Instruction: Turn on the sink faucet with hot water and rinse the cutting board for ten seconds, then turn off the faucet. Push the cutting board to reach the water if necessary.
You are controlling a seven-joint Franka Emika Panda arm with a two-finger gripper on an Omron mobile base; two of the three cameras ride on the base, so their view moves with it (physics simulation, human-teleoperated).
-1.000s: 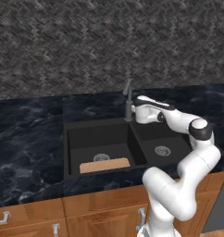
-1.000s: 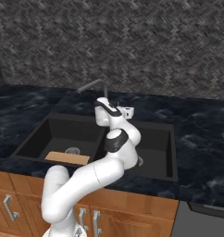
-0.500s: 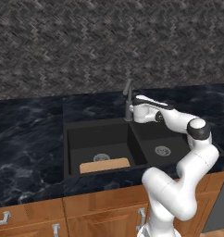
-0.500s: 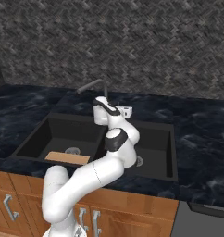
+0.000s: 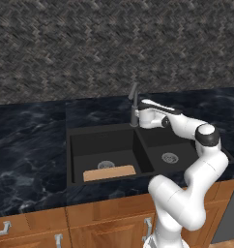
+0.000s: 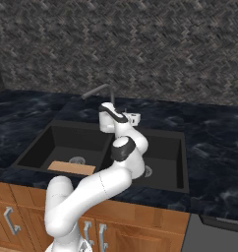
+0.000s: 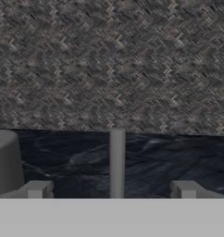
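Note:
The dark gray sink faucet (image 5: 134,103) stands behind the divider of the black double sink (image 5: 90,145), its spout (image 6: 95,91) angled over the larger basin. My gripper (image 5: 137,118) is level with the faucet's base and open. In the hand view the thin lever (image 7: 117,159) rises upright between my two fingertips (image 7: 37,190), touching neither, and the faucet's round base (image 7: 5,162) stands at the left. The tan cutting board (image 5: 109,173) lies flat at the front of the larger basin, beside its drain (image 5: 106,164). No water shows at the spout.
A dark marble counter (image 5: 27,145) surrounds the sink, and a gray herringbone wall (image 5: 90,48) rises close behind the faucet. The smaller basin with its drain (image 5: 169,157) lies under my forearm. Wooden cabinet fronts (image 5: 65,227) run below the counter.
My hand has crept a little leftward toward the faucet post. The jaws have stayed open and the cutting board has not moved.

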